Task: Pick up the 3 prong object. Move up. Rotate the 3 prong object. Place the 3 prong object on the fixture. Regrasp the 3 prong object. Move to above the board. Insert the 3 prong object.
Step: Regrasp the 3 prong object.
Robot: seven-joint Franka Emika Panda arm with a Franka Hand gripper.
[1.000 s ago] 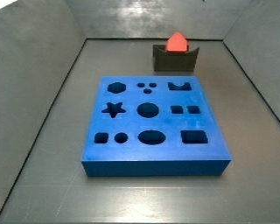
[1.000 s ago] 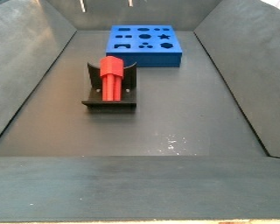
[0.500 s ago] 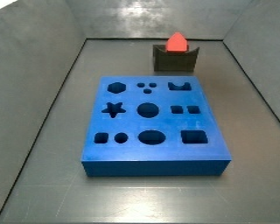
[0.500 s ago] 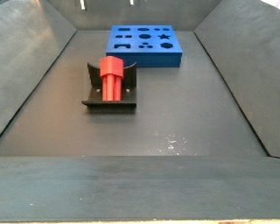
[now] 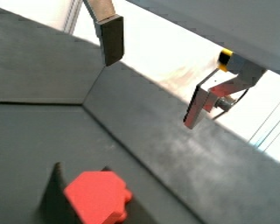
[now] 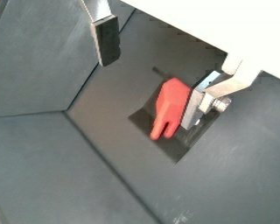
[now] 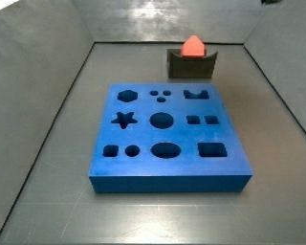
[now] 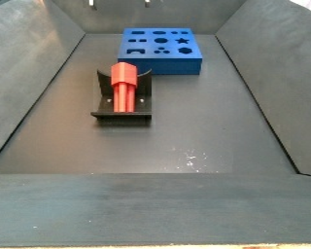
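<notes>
The 3 prong object (image 8: 123, 86) lies flat in the fixture (image 8: 123, 109), cradled in the notch, its long axis running along the fixture's base plate; in this side view it stretches from the upright end toward the camera. From the other side, only its red end (image 7: 193, 45) pokes up over the dark fixture (image 7: 191, 64), just behind the blue board (image 7: 168, 137). The board (image 8: 163, 49) sits apart from the fixture, untouched. The gripper (image 6: 154, 72) hangs high above the floor, almost out of both side views. Its fingers (image 6: 106, 39) are spread wide with nothing between them. In a wrist view the red piece (image 6: 168, 108) appears far below, between the fingers, its prongs pointing away from the fixture's upright. In a wrist view, the gripper (image 5: 157, 74) is tilted, and the red end (image 5: 97, 194) shows.
</notes>
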